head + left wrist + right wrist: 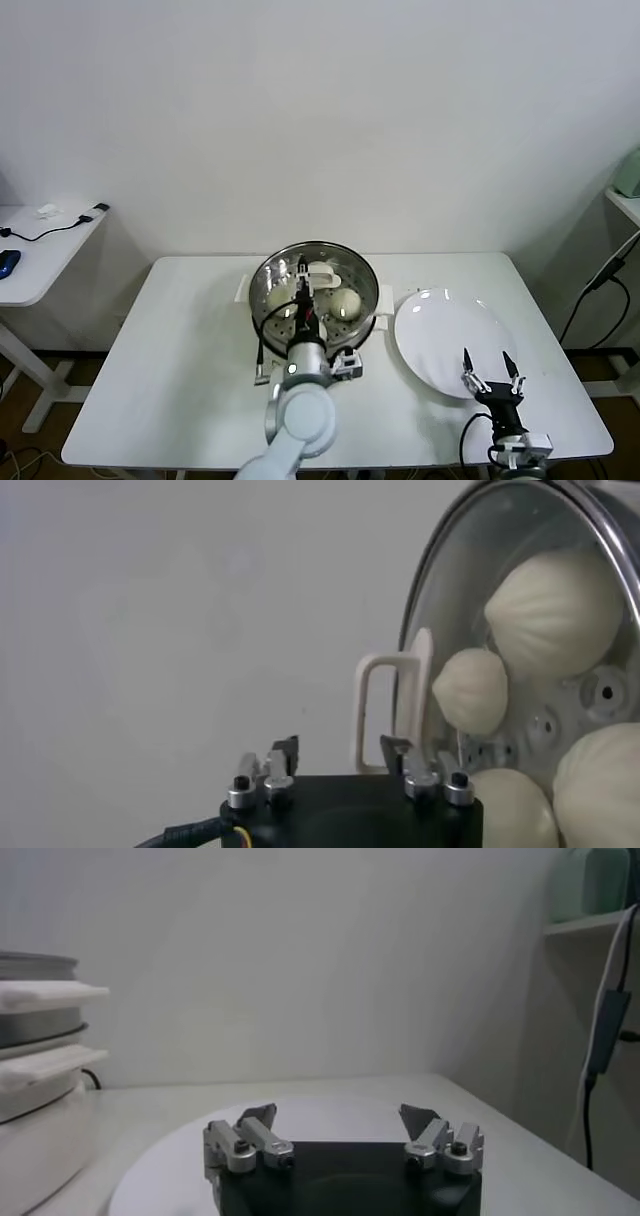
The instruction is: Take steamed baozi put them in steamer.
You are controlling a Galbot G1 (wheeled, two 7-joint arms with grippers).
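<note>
Four steamed baozi [553, 610] inside steamer [365, 275], glass lid [440, 610] on top. Left gripper [340, 752] spread around lid handle [385, 705], released. Right gripper [490, 368] parked open over plate [440, 335].

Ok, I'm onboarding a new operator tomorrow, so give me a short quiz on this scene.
1. True or false: the white plate has baozi on it.
2. What covers the steamer? A) glass lid B) towel C) nothing
3. Fill in: the right tool hovers over the plate's near edge with its jaws ____.
Key: 1 false, the baozi sit inside the steamer; 2 A; 3 open.
</note>
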